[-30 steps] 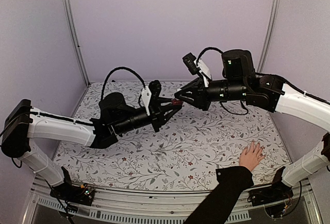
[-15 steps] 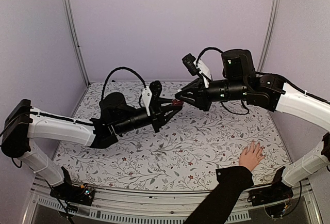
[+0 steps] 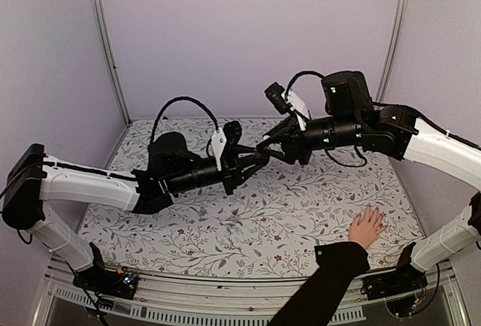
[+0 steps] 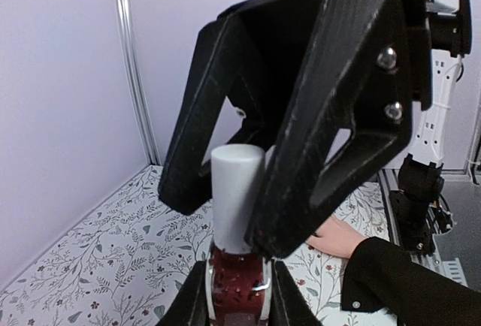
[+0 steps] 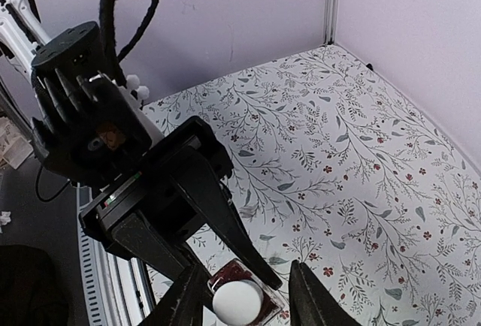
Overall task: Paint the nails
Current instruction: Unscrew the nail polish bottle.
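My left gripper [image 3: 254,159] is shut on a small dark-red bottle [image 4: 239,285] and holds it in the air over the middle of the table. The bottle's white cap [image 4: 237,198] points toward my right gripper [image 5: 248,297]. That gripper is open and straddles the cap, with a gap on one side. A light-skinned hand [image 3: 367,227] with a black sleeve [image 3: 323,288] lies flat at the table's front right. Its nails are too small to make out.
A floral-patterned cloth [image 3: 301,206] covers the table. Lilac walls close it in at the back and both sides, with metal posts [image 3: 105,40] in the corners. The person's arm reaches in over the front rail near my right arm's base.
My right gripper's jaws have spread apart from the white cap they were closed on. The left gripper with the bottle has sunk slightly. The hand has not moved.
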{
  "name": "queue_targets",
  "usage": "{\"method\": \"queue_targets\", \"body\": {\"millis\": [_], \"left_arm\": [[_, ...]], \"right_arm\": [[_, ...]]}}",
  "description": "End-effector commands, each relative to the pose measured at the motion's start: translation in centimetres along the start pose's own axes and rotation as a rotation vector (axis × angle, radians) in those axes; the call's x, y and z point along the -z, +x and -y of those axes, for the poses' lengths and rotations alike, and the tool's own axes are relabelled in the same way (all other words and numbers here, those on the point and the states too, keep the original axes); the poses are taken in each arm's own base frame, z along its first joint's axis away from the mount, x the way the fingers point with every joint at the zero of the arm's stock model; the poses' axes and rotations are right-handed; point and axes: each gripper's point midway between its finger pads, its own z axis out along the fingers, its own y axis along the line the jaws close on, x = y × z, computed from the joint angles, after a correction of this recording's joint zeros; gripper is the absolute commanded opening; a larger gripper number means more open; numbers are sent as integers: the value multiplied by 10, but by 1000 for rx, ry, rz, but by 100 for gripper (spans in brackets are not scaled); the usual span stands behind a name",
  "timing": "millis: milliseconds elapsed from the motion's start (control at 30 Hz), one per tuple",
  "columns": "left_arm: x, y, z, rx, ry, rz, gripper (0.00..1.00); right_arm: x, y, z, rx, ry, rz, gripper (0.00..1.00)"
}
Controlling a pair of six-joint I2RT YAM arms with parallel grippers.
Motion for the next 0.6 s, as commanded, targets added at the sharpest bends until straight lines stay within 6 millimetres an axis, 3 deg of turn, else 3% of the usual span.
{"method": "queue_targets", "body": {"millis": [0, 167, 367, 567], "left_arm": [[-2, 4, 17, -46, 86, -29, 0], [2, 23, 33, -85, 164, -93, 0], [8, 38, 39, -110, 186, -129, 0], [3, 47, 43, -121, 197, -151, 0]], "right_arm": [[15, -10, -7, 3, -17, -12, 41], [20, 9, -11, -30, -33, -119, 44], [23, 39, -13, -85, -43, -260, 44], [18, 51, -20, -115, -90, -333, 44]]}}
